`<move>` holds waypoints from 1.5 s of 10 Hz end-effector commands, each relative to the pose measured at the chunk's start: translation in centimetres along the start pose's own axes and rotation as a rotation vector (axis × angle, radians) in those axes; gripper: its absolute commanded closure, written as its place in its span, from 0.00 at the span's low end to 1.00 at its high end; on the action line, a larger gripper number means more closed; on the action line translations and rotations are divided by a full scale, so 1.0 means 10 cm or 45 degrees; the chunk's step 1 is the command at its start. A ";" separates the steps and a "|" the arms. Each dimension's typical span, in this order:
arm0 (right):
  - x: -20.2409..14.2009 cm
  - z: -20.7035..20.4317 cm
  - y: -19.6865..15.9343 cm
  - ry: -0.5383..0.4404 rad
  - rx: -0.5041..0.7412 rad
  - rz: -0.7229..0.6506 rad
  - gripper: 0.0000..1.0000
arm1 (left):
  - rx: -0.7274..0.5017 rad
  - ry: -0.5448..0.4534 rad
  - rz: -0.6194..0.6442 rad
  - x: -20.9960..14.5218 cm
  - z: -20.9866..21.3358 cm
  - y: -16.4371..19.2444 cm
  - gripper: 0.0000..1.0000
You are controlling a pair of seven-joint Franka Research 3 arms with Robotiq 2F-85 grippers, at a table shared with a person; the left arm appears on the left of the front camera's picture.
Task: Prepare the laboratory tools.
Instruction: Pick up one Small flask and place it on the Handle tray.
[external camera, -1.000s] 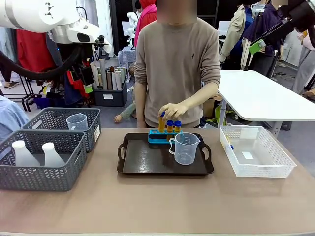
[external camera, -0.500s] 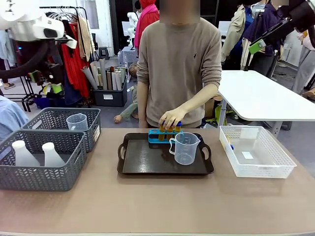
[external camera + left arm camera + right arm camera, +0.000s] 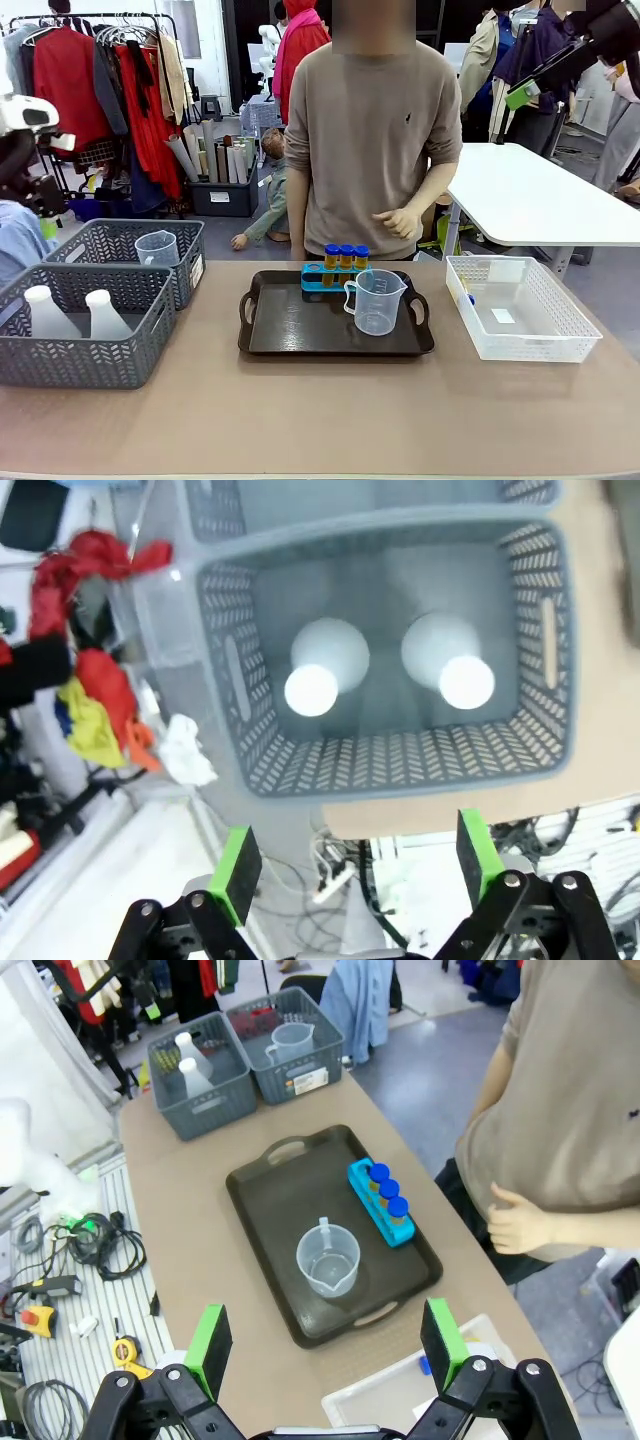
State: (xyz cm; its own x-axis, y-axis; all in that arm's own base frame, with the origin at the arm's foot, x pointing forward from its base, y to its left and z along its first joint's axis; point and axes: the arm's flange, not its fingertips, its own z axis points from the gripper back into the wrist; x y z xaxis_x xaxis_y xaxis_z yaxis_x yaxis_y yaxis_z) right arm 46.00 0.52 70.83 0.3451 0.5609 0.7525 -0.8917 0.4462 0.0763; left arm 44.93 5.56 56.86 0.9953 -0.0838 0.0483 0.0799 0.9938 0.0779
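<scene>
Left wrist view: my left claw (image 3: 355, 848) hangs open above the grey basket (image 3: 400, 765) with two white flasks (image 3: 312, 690); my right claw (image 3: 325, 1342) is open, far from it.

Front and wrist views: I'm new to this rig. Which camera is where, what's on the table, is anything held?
It is a two-armed robot facing a person across a table. The front view looks from the robot's side towards that person. Each wrist view looks along one gripper's own green-padded fingers. The left gripper hangs open above the nearer grey mesh basket, which holds two frosted white conical flasks. The right gripper is open too, high over the table. Neither holds anything. In the middle lies a dark brown handled tray with a clear handled measuring beaker and three blue-capped tubes of yellow liquid in a blue rack. A second grey basket holds another beaker; a white mesh basket stands on the right.
</scene>
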 end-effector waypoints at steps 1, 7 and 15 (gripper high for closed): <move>0.01 0.00 0.02 -0.006 0.004 0.006 0.00 | -0.041 -0.021 0.161 0.01 -0.18 0.06 0.00; 0.01 0.00 0.02 -0.006 0.004 0.006 0.00 | -0.029 0.023 0.110 0.03 -0.23 0.15 0.00; 0.01 0.00 0.02 -0.006 0.004 0.006 0.00 | -0.132 -0.091 0.068 -0.01 -0.99 0.34 0.00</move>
State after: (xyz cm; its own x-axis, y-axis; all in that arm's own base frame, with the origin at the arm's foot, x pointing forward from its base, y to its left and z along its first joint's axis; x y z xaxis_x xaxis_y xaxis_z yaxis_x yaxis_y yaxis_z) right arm 46.00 0.52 70.83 0.3450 0.5610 0.7525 -0.8917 0.4462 0.0762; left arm 45.56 9.59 48.53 0.9966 -0.0016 0.0822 0.0029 0.9999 -0.0155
